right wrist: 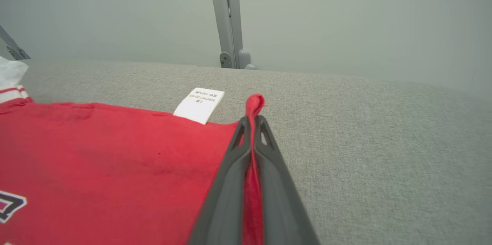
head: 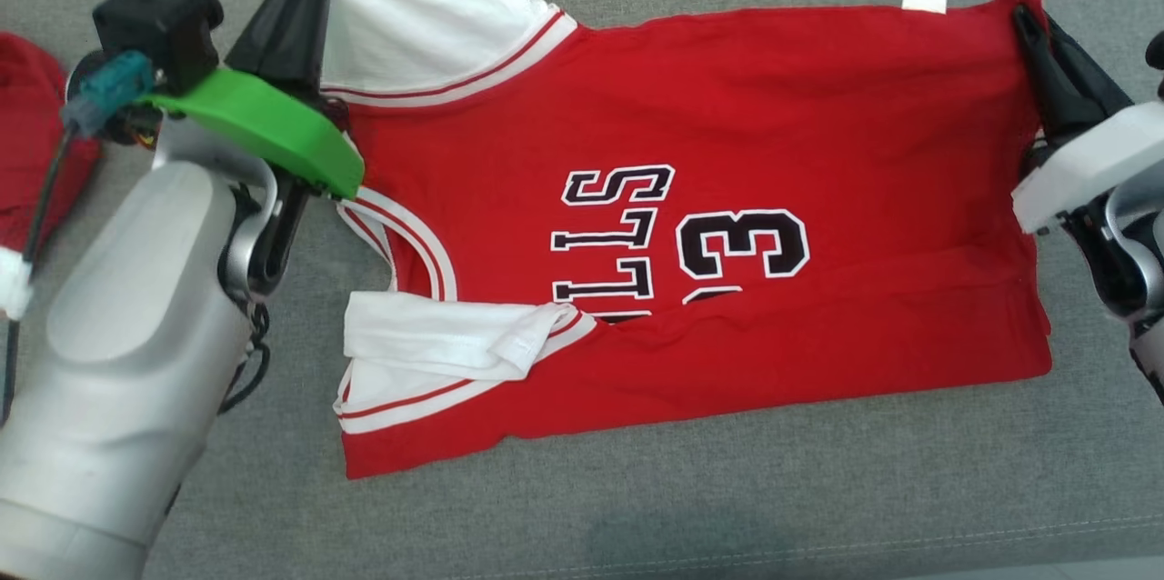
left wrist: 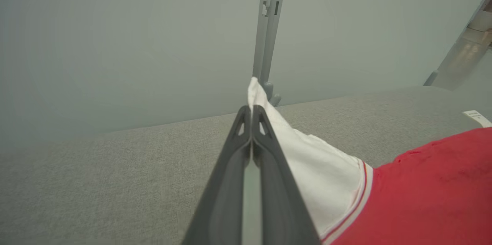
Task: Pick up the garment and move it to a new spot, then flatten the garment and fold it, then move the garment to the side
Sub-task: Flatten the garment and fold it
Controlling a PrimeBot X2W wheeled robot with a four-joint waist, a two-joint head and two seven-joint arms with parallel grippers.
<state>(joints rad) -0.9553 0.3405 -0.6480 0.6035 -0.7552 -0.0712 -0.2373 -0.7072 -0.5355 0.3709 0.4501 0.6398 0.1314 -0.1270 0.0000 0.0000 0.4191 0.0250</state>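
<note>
Your left gripper [left wrist: 251, 110] is clamping the white sleeve [left wrist: 319, 176] and your right gripper [right wrist: 251, 120] the far hem corner [right wrist: 255, 103] of the jersey [head: 727, 107], lying long-axis left-to-right on the grey cushion [head: 637, 516], neck leftward, lettering [head: 618, 235] partly hidden

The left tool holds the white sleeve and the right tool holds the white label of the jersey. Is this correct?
No. The right tool holds the jersey at its red corner, not the white label, which lies free beside it; the right wrist view shows this. Otherwise correct.
</note>
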